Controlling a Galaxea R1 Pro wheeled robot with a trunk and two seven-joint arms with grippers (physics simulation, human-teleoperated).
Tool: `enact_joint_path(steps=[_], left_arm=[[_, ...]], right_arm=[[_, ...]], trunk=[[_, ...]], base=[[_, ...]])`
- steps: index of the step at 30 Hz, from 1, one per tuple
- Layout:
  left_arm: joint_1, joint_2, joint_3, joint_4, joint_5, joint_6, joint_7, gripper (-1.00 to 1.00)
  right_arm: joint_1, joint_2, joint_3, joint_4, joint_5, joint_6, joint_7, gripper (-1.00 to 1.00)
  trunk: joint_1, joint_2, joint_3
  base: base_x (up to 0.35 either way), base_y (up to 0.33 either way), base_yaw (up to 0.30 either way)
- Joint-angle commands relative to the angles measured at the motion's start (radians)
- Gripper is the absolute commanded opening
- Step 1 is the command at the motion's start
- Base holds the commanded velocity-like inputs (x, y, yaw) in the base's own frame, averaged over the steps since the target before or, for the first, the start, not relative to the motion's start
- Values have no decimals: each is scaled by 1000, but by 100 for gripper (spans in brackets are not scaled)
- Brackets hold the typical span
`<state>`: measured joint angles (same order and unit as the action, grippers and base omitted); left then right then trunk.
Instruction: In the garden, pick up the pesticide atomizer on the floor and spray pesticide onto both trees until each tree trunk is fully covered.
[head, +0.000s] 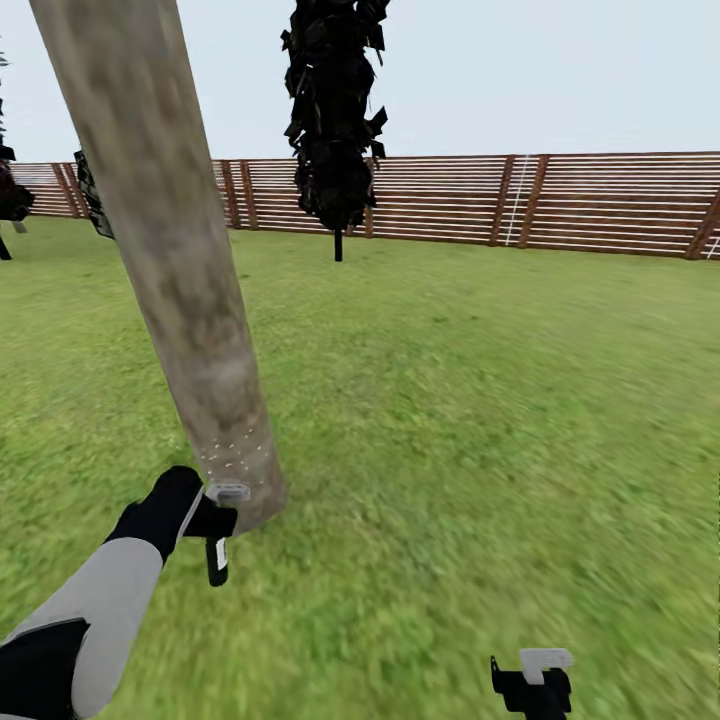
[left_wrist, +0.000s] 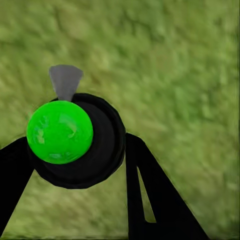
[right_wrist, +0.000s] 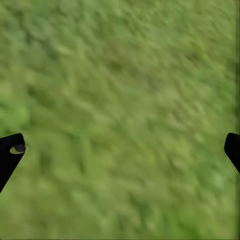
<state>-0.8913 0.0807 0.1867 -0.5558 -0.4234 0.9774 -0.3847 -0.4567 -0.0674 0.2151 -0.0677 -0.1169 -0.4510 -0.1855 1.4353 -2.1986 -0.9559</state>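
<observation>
A thick mottled grey-brown tree trunk (head: 170, 250) rises from the lawn at the left of the head view. Tiny whitish specks of pesticide (head: 237, 455) dot the trunk just above its base. My left gripper (head: 213, 522) is at the foot of the trunk, shut on the pesticide atomizer (head: 226, 494), whose grey nozzle is clear of the bark. In the left wrist view the atomizer (left_wrist: 75, 140) is a round black body with a bright green ball and a grey nozzle, held between my black fingers (left_wrist: 142, 190). My right gripper (head: 533, 685) hangs open over grass, holding nothing.
A dark narrow cypress-like tree (head: 335, 120) stands farther back in the middle. A reddish-brown slat fence (head: 560, 200) closes the far side. Another dark plant (head: 10, 195) sits at the left edge. Open lawn (head: 480, 400) stretches to the right of the trunk.
</observation>
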Motion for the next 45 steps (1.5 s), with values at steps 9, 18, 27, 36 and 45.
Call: enact_joint_path(steps=[9,18,27,36,45], left_arm=[[127,-1,6,-13,-6,-58,55,-100],[132,-13,70,-4,5,-151,56,-100],[135,-12,76,-10,2,-161,56,-100],[135,-16,71,-9,4,-162,89,-100],[135,-12,76,-12,-1,-163,92,-100]], right_arm=[[0,0,9,0,-10,-3,-1,100],[0,-2,7,0,-9,-3,-2,100],[0,-2,7,0,-9,-3,-2,100],[0,-2,8,0,-9,-3,-3,100],[0,-2,9,0,-9,-3,-2,100]], trunk=[[0,0,-1],[0,0,-1],[0,0,-1],[0,0,-1],[0,0,-1]], base=[[10,-27,194],[140,-96,102],[192,-222,0],[40,-275,17],[1,-287,235]])
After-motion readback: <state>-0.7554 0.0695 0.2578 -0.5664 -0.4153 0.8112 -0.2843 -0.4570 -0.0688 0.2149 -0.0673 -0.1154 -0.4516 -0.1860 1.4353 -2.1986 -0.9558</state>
